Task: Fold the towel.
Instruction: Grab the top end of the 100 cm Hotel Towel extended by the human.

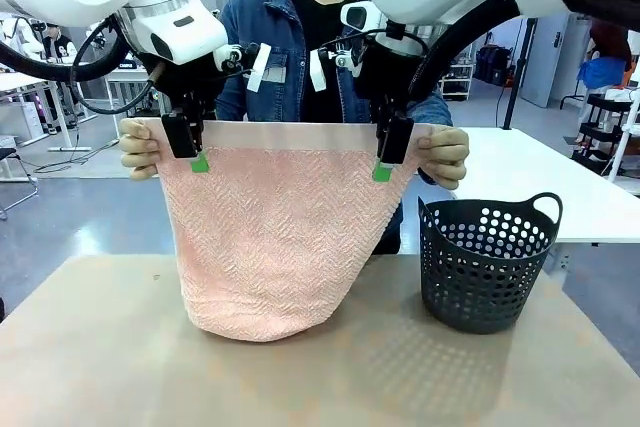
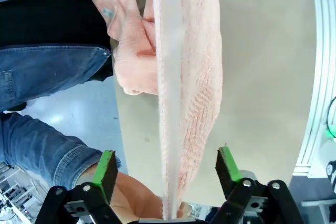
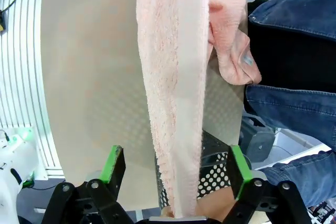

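Towel (image 1: 262,247) hangs stretched between a person's hands (image 1: 140,149), lower end on the counter (image 1: 100,347) | left end effector (image 2: 167,156) and right end effector (image 3: 176,153) both spread, straddling the top band, pinching nothing | looks soft, light and limp, likely to sag; best pinched on the smooth band near each corner.

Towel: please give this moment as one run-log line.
towel: hangs from person's hands, bottom on table | left claw: open, around top edge | right claw: open, around top edge
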